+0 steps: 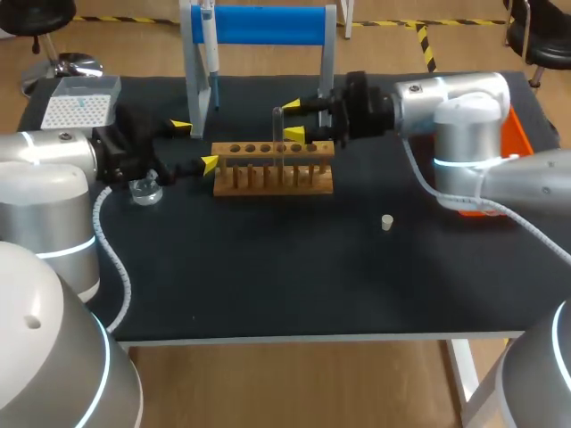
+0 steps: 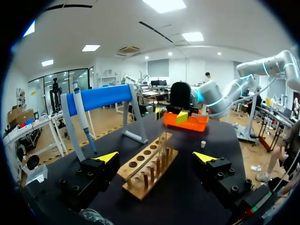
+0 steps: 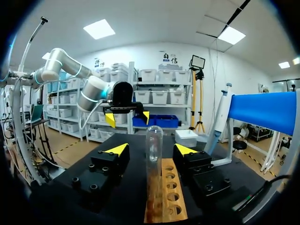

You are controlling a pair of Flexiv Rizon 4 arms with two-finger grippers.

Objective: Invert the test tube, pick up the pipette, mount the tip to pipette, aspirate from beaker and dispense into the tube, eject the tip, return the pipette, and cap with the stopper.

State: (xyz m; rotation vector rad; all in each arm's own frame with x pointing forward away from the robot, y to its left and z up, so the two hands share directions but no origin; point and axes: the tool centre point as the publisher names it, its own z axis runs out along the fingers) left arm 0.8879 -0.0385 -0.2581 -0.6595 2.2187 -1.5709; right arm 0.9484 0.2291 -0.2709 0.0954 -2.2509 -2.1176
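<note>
Head: your right gripper (image 1: pixel 292 120) is spread beside the test tube (image 1: pixel 277 134) standing in the rack (image 1: pixel 272 178) | Left wrist: your left gripper (image 2: pixel 155 157) is spread, empty | Right wrist: tube stands between the fingers, untouched, round end up; other holes empty; likely light, slick, brittle glass, so grip mid-length, gently.

Test tube (image 1: pixel 277 129) upright in rack (image 1: pixel 272 178); right claw (image 1: pixel 292 120) spread beside it.
</note>
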